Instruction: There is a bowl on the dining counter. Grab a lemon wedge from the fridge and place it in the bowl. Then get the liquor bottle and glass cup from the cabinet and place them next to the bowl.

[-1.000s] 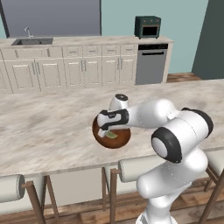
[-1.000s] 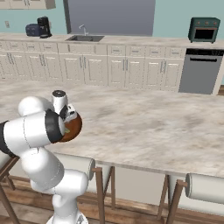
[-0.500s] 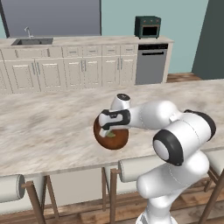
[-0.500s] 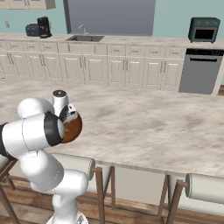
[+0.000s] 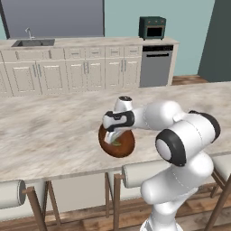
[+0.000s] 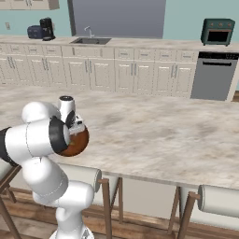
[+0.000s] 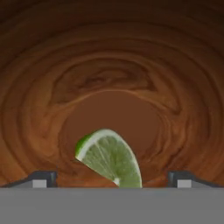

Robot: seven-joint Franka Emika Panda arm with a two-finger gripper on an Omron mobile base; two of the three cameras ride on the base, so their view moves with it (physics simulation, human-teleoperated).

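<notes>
Tool spread over green-fleshed lemon wedge.

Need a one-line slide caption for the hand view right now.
Open gripper above the lemon wedge lying inside the brown wooden bowl.

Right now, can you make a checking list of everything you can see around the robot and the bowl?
Surface: dining counter, beige marbled stone top.
Job's things: brown wooden bowl near the counter's front edge; lemon wedge lying in the bottom of the bowl.
Clutter: nothing seen on the dining counter besides the bowl.
Gripper: gripper open over the bowl, fingertips either side of the wedge, not holding it.
Cables: nothing seen.
Surroundings: cushioned stools along the front; cream cabinets with a sink behind; toaster oven on the wall counter; dishwasher under it; coffee machine.
</notes>
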